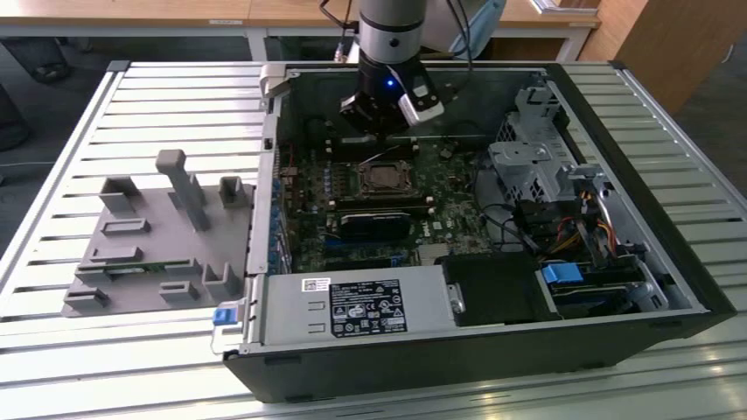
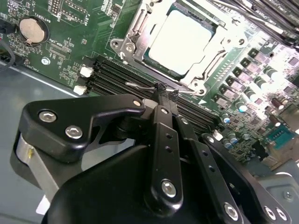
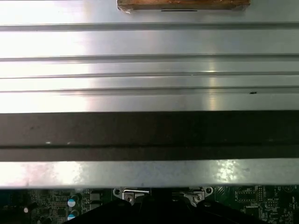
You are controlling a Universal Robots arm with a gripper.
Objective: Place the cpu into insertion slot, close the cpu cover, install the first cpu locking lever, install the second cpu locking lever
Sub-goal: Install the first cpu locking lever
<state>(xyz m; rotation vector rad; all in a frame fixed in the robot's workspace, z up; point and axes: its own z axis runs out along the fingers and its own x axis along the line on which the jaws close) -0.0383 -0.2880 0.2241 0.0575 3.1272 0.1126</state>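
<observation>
- Found the gripper [image 2: 166, 91] narrow, tips pinched on the thin wire cpu locking lever [image 2: 140, 86], just beside the cpu cover [image 2: 133, 32] on the side facing the memory slots [image 2: 117, 77].
- Found the cpu [image 2: 180, 39] seated flat in the insertion slot [image 1: 363, 179], with the cover lying down around it and the silver top bare through the opening. In the exterior view, located in the far middle of the open case [image 1: 467, 367].
- Cannot tell first lever from second, nor latched from free.
- Risk of slip: thin round wire, held at the very tips only. Judged liable to spring out under load and whip back against the circuit board [image 2: 70, 56].
- Risk of a missed latch: any swing without sideways offset apt to land the wire on top of its catch, not under it, leaving the cover unclamped.
- Risk of a trapped cover edge: pressing down with the cover askew apt to shift the chip and damage the slot beneath. Full seating of the cover not verifiable from these views.
- Risk of collision: memory slots directly beneath the tips, capacitors [image 2: 243, 107] near. Slight downward overtravel enough to strike either.
- Risk at the wrist: far case wall close by in the exterior view. Wide sweep apt to knock it.
</observation>
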